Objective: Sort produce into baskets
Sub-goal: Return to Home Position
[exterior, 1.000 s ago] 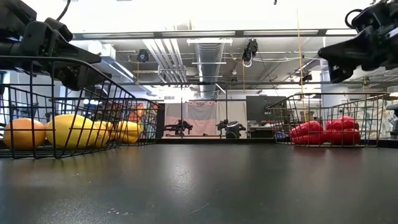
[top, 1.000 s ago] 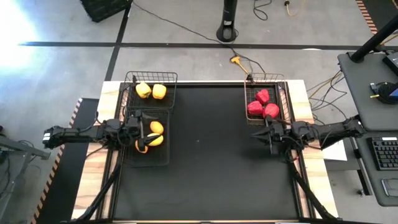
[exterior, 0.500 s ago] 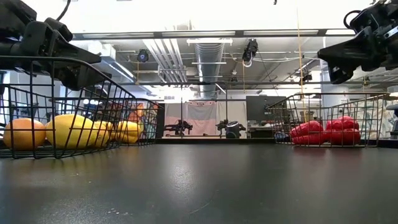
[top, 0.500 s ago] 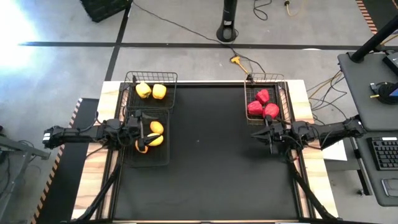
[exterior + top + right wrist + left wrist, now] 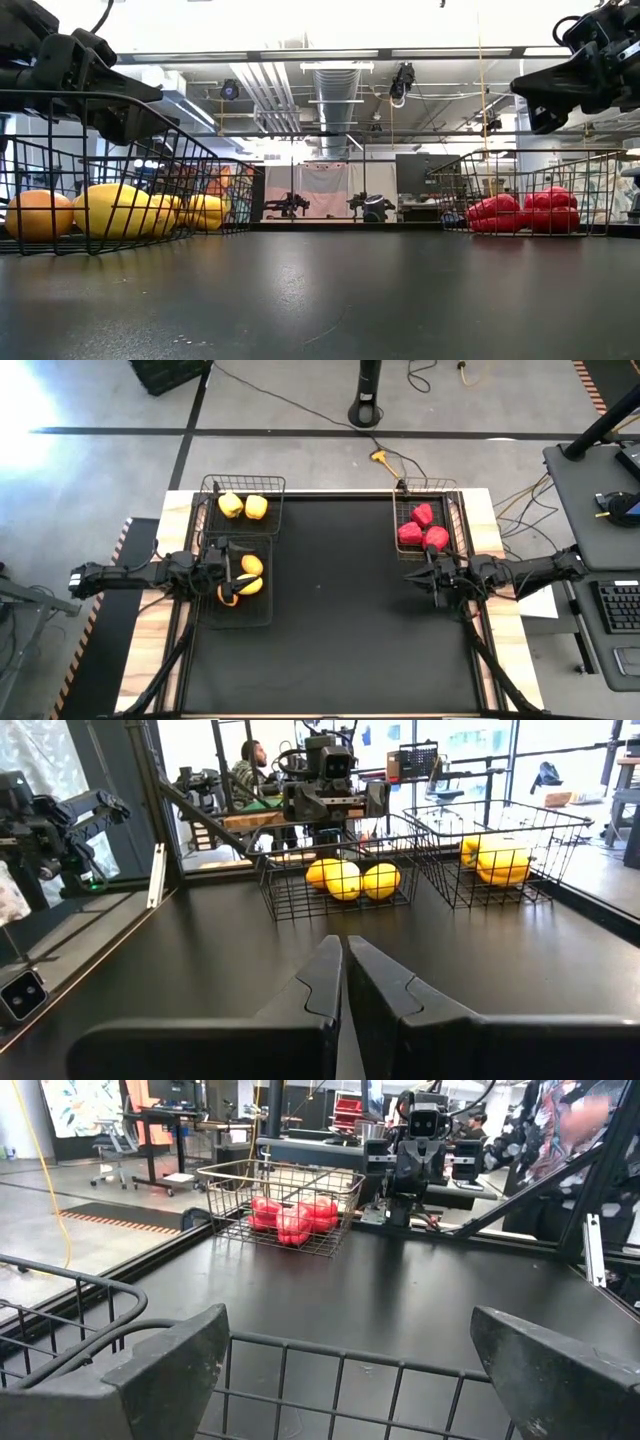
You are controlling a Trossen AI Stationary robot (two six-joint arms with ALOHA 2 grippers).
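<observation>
Three wire baskets stand on the black mat. The far-left basket (image 5: 243, 491) holds two yellow peppers (image 5: 243, 506). The basket nearer on the left (image 5: 240, 618) holds two yellow lemon-like ovals (image 5: 250, 575) and one round orange. The far-right basket (image 5: 447, 520) holds three red peppers (image 5: 422, 532). My left gripper (image 5: 226, 572) hangs open and empty above the fruit basket, whose rim (image 5: 330, 1350) shows between its fingers. My right gripper (image 5: 412, 573) is shut and empty above the mat, just on the near side of the red pepper basket; it also shows in its wrist view (image 5: 343, 982).
The black mat (image 5: 335, 630) lies bare between the baskets and toward the near edge. Wooden table strips (image 5: 150, 650) run along both sides. Cables and a stand base (image 5: 368, 410) lie on the floor beyond the far edge. A person sits far off in the room (image 5: 250, 770).
</observation>
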